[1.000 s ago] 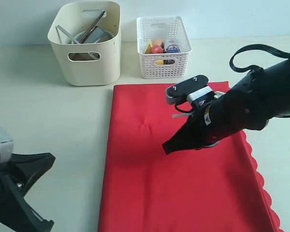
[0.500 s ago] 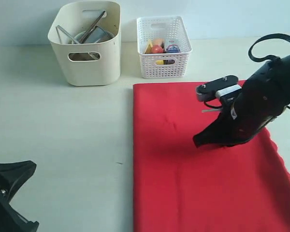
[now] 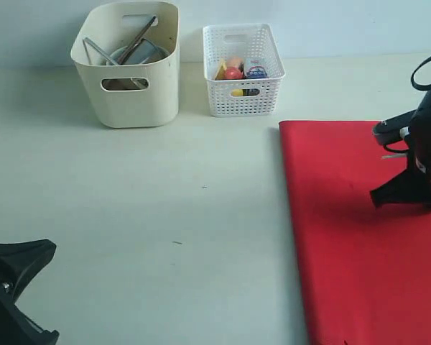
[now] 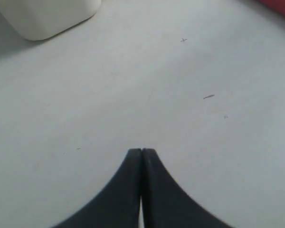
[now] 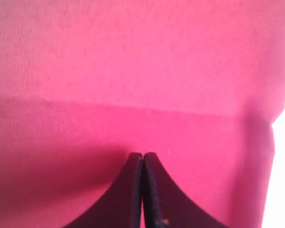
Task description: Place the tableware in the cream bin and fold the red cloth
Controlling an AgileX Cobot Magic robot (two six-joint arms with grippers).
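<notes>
- Your right hand [image 3: 375,197] is clenched on nothing visible, tips down over the cloth [image 3: 337,273], which spreads directly beneath it.
- Your left hand [image 4: 141,152], clenched too, sits well apart from the cloth, so the right is nearer.

Lab-style test bench: plain cream tabletop [image 3: 129,215], blank pale wall [image 3: 345,29], cream bin [image 3: 161,100] and lattice basket [image 3: 223,104] staged.

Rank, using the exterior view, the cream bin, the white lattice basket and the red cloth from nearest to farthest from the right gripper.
1. red cloth, directly beneath the right gripper.
2. white lattice basket, at the back, near the middle.
3. cream bin, at the back left.
</notes>
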